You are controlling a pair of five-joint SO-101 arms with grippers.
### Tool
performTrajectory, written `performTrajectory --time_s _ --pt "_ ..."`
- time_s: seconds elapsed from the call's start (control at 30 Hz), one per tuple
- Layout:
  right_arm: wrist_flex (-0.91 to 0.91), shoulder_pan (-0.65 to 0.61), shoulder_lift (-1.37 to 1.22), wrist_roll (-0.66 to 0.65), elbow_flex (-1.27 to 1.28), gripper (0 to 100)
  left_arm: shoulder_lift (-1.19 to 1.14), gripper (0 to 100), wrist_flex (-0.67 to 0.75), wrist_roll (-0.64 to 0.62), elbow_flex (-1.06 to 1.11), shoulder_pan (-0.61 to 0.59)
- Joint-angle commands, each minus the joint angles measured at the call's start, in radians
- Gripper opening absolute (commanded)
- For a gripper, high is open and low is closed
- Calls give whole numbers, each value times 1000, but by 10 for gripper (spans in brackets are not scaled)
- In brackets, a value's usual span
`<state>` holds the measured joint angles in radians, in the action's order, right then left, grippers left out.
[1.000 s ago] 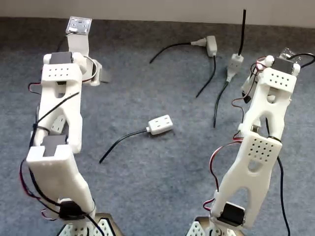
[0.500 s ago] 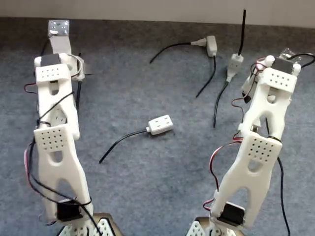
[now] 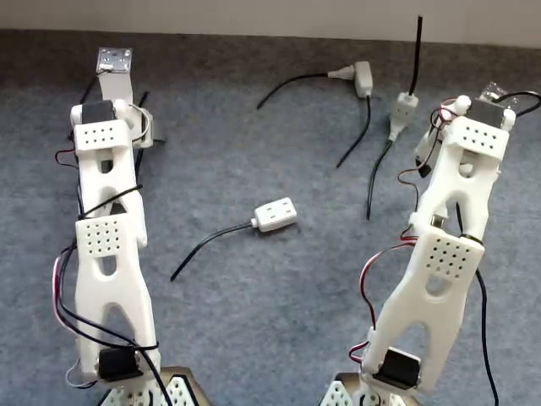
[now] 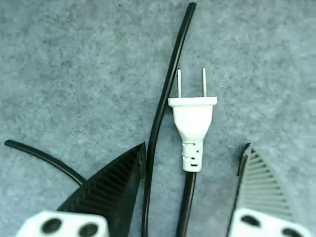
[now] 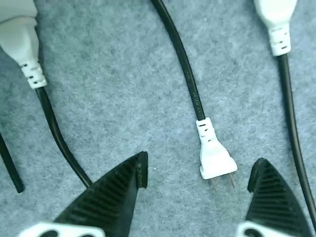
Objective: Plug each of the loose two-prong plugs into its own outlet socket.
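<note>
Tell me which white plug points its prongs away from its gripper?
The white two-prong plug at the left gripper: its metal prongs point away from that gripper. The other white two-prong plug, at the right gripper, aims its prongs back toward it.

LEFT WRIST CAMERA: Our left gripper (image 4: 195, 146) hangs over grey carpet (image 4: 74, 64) with its jaws spread wide. One dark finger (image 4: 116, 180) and one pale grey finger (image 4: 256, 182) flank a white two-prong plug (image 4: 192, 118). We see the plug lying flat between the fingertips and touching neither. Its two metal prongs (image 4: 203, 81) point away from the gripper, and its black cord (image 4: 186, 197) runs back between the fingers. A second black cable (image 4: 163, 103) lies just beside the plug, passing close against the dark fingertip. A third cable's loose end (image 4: 34, 150) rests beyond the dark finger.
</note>
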<state>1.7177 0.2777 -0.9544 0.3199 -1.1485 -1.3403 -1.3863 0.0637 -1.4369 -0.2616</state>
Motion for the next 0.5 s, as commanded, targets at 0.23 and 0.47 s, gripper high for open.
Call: performTrajectory --time_s 0.23,0.47 --pt "1 -8 12 3 -2 322 2 68 -235 23 -113 84" --pt "1 -8 12 3 -2 322 10 14 -384 161 -111 54"
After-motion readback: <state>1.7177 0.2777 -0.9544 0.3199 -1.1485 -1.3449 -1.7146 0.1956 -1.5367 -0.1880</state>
